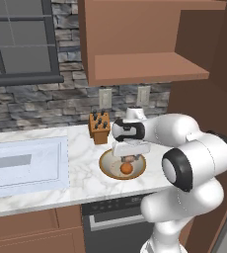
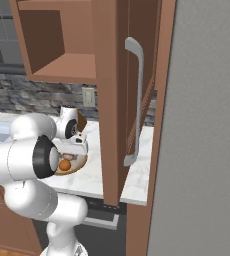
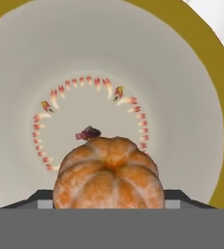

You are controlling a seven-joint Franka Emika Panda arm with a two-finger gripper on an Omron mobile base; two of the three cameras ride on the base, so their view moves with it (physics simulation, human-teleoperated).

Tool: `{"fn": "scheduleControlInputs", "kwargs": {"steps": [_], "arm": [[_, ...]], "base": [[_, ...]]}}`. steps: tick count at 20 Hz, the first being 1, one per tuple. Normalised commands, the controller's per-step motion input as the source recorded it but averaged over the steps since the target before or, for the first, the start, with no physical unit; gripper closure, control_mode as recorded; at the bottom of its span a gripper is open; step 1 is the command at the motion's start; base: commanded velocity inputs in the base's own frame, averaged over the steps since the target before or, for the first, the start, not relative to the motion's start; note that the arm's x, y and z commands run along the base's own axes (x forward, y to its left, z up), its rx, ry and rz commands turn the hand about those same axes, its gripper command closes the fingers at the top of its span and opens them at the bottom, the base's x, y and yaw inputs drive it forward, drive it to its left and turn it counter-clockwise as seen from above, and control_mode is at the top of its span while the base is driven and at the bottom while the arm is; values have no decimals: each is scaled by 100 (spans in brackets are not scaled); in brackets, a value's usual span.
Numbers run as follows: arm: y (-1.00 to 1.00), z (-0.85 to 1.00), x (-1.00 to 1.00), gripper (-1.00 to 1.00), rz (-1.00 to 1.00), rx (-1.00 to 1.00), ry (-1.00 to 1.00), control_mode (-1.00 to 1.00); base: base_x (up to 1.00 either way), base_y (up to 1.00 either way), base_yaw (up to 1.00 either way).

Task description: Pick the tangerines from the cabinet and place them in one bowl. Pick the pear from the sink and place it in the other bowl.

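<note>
The wide tan-rimmed bowl [image 1: 105,166] [image 2: 82,163] [image 3: 221,121] sits on the marble counter below the open cabinet [image 1: 150,66] [image 2: 62,65], whose shelf is bare. A bright tangerine [image 1: 127,169] [image 2: 64,165] lies in the bowl. My gripper [image 1: 129,157] [image 2: 71,156] [image 3: 109,200] hangs just over the bowl's cream inside. Its fingers press the sides of a duller, ribbed tangerine [image 1: 130,158] [image 3: 109,177]. The sink [image 1: 26,163] lies to the left. The pear and the other bowl are out of view.
A wooden knife block [image 1: 99,127] stands behind the bowl against the stone wall. The open cabinet door with its long grey handle [image 2: 134,100] juts out on the right, next to a tall grey panel [image 2: 202,125].
</note>
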Motion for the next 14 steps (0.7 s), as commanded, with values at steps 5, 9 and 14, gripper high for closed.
{"fn": "scheduleControlInputs", "kwargs": {"steps": [5,9,14], "arm": [[0,0,0,-100,0,0,0,-100],[0,0,0,-100,0,0,0,-100],[0,0,-1,-100,0,0,0,-100]], "base": [[0,0,0],[0,0,0],[0,0,0]]}}
